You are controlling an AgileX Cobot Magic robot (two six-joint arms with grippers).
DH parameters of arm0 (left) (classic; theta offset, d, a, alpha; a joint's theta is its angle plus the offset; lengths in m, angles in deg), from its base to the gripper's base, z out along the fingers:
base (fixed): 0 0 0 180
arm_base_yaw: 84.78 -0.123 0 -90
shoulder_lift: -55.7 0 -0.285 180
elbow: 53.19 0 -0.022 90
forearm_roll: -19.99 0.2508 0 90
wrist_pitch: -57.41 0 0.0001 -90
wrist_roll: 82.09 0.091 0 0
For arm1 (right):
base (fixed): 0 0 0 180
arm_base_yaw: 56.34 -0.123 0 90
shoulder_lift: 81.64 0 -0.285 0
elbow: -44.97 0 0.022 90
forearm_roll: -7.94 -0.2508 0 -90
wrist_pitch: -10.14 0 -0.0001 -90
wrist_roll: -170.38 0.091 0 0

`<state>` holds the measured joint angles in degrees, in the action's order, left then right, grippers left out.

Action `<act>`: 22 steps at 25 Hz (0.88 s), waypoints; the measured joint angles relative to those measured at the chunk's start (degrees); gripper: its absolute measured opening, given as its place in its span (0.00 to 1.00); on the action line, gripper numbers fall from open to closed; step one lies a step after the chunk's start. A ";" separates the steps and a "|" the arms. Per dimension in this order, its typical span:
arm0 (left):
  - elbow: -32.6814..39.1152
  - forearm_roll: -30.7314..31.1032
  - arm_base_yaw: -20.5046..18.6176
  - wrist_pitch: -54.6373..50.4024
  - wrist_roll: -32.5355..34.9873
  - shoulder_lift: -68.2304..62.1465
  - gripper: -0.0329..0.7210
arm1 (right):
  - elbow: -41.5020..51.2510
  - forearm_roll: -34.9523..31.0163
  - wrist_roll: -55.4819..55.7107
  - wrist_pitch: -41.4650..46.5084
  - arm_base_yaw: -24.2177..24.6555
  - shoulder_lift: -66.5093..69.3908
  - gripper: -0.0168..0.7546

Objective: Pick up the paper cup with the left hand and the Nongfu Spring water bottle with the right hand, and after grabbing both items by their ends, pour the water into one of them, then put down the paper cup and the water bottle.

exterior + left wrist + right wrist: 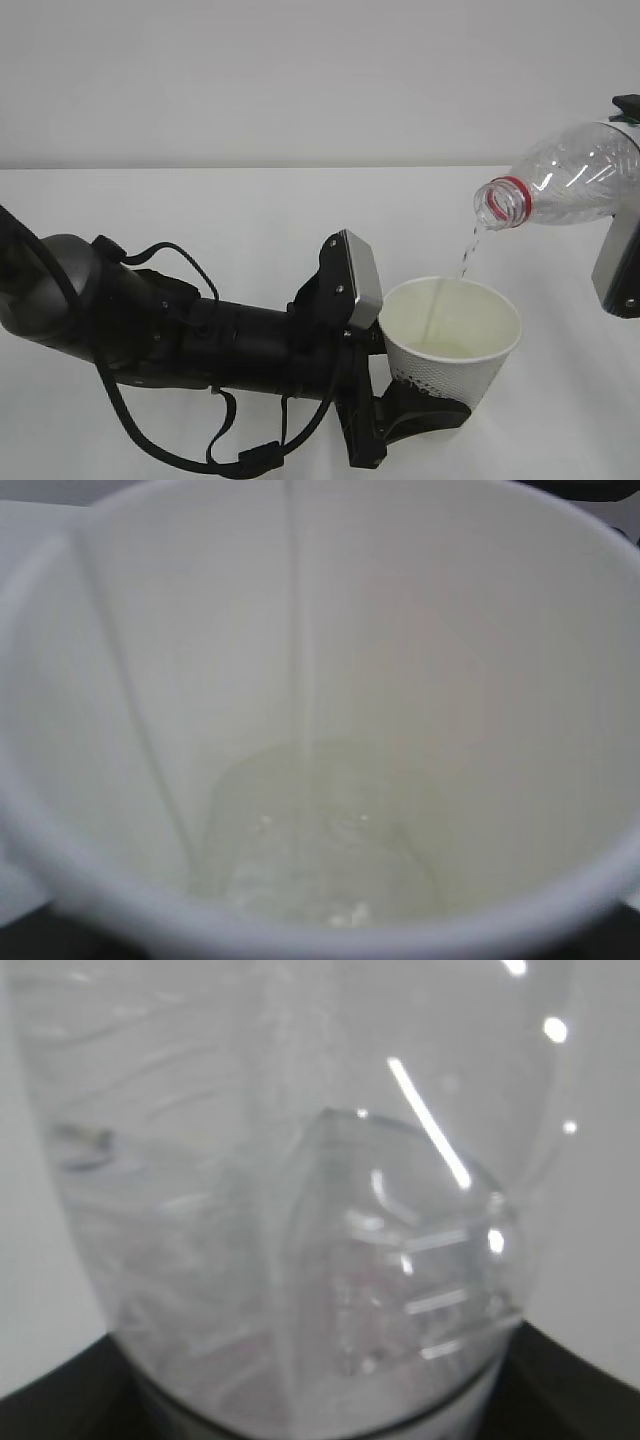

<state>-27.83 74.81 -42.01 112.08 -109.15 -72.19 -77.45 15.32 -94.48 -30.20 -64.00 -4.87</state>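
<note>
The white paper cup (455, 345) is held upright by its lower end, with my left gripper (425, 412) shut on it. Its cream inside (400, 660) fills the left wrist view, with a shallow pool of clear water (320, 865) at the bottom. The clear Nongfu Spring water bottle (575, 178) is tilted at the upper right, its red-ringed open mouth (503, 203) pointing down-left above the cup. A thin stream of water (466, 254) falls from it into the cup. My right gripper (320, 1415) is shut on the bottle's rear end, and the bottle (300, 1190) fills the right wrist view.
The white table (200, 210) stretches behind and to the left, against a pale wall. My left arm (180, 320) lies across the lower left with loose black cables. The right wrist's grey housing (620, 265) hangs at the right edge.
</note>
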 joint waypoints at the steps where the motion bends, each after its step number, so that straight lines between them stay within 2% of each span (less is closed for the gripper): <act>1: 0.00 0.00 0.00 0.00 0.00 0.00 0.73 | 0.00 0.00 0.00 0.00 0.00 0.00 0.69; 22: 0.00 0.00 0.00 -0.09 0.00 0.00 0.73 | 0.00 0.00 0.00 0.00 0.00 0.00 0.69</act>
<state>-27.83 74.81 -42.01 111.99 -109.15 -72.19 -77.45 15.32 -94.48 -30.20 -64.00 -4.87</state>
